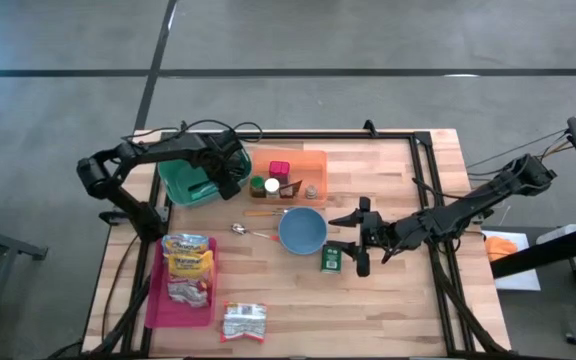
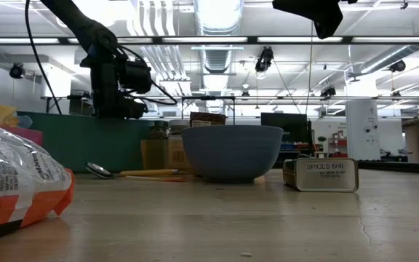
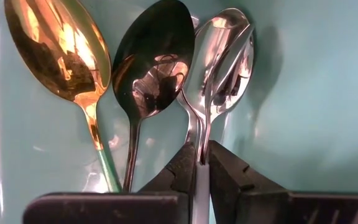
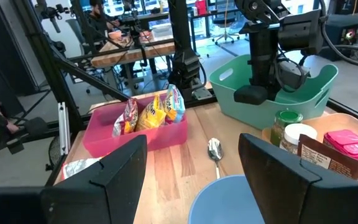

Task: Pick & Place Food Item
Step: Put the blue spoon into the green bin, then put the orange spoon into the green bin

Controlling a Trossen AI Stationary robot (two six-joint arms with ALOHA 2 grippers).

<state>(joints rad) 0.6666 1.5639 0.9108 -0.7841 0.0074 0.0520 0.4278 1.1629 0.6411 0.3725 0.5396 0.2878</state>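
The left gripper (image 3: 197,163) is reaching down into the green bin (image 1: 183,178) at the desk's far left corner, its fingers pinched narrowly around the handle of a silver spoon (image 3: 219,59). That spoon is leaning against the bin's inner wall beside a gold spoon (image 3: 58,46) and a dark spoon (image 3: 154,59), which is probably why the gripper is taking it low on the handle, where there is room between the handles. The right gripper (image 1: 356,243) is hovering over the middle of the desk towards its right edge, fingers spread wide and holding nothing, just beside the blue bowl (image 1: 302,231) and above the small spice tin (image 1: 331,259); it seems to be waiting there. Food items other than the spice tin are lying well apart from both grippers: snack bags (image 1: 187,262) are sitting in the pink tray (image 1: 157,300) along the left edge, a loose packet (image 1: 243,322) is lying near the near edge, and jars and boxes are standing in the orange tray (image 1: 313,160) at the far edge. No food item is being held yet.
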